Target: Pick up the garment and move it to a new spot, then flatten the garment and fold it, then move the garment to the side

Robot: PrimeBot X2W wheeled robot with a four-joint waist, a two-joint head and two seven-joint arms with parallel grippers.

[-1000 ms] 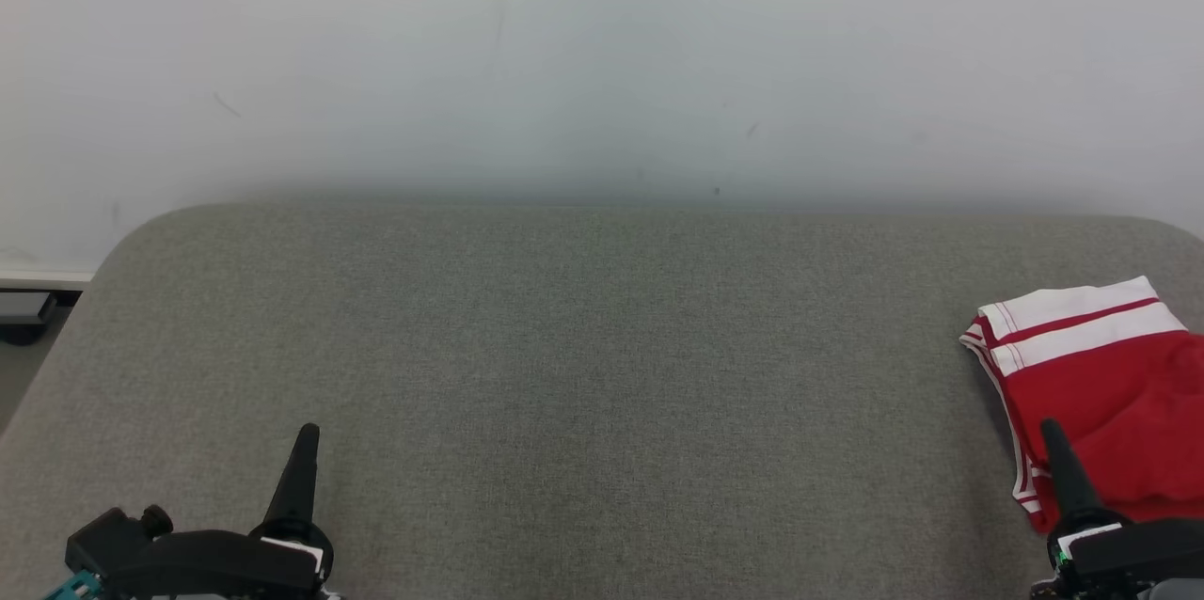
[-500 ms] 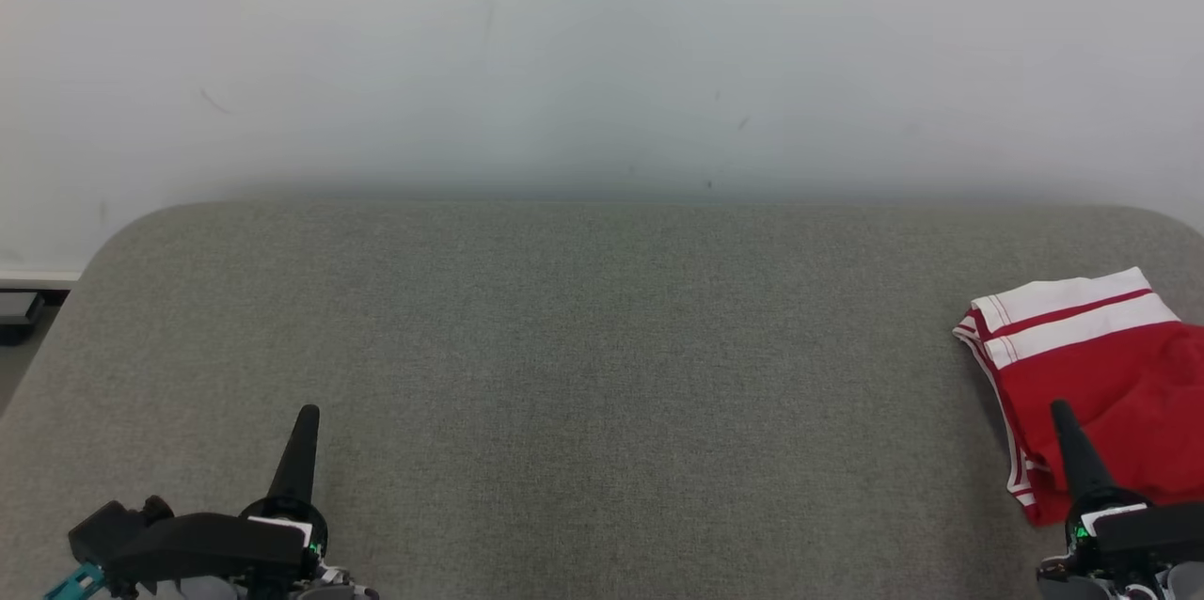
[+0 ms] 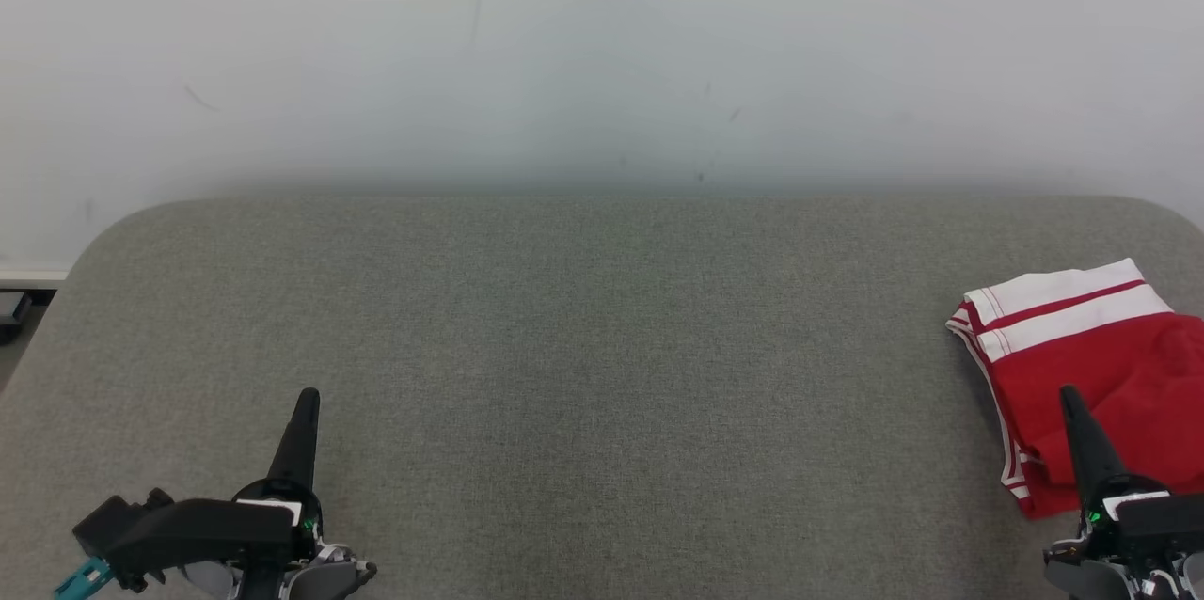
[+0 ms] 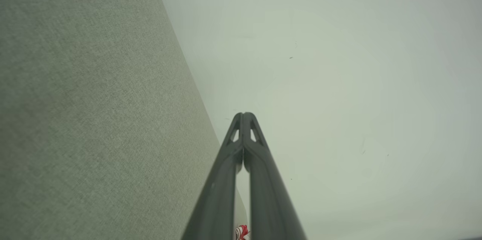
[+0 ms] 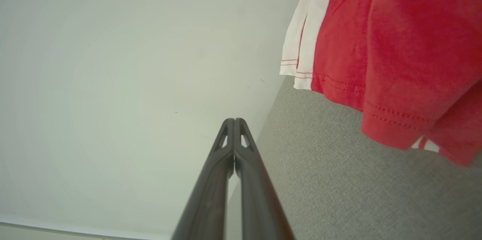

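**Operator:** How are the grippers standing?

**Technician:** The left gripper (image 3: 308, 395) and the right gripper (image 3: 1068, 391) are hovering at the near edge. Each is pressing its fingers together on nothing (a parked posture, by the look of it).

**Operator:** Where is the work item?

**Technician:** The folded red fabric garment with white stripes (image 3: 1101, 365) is lying at the right end of the grey woven padded table (image 3: 602, 346). It is lying beside the right gripper and ungripped, probably because it is being left aside. The plain white wall (image 3: 602, 45) is standing behind.

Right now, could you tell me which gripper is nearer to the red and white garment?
Right. The right gripper is at the near edge of the garment, its closed fingers overlapping the red fabric in the head view. The left gripper is far off across the grey surface.
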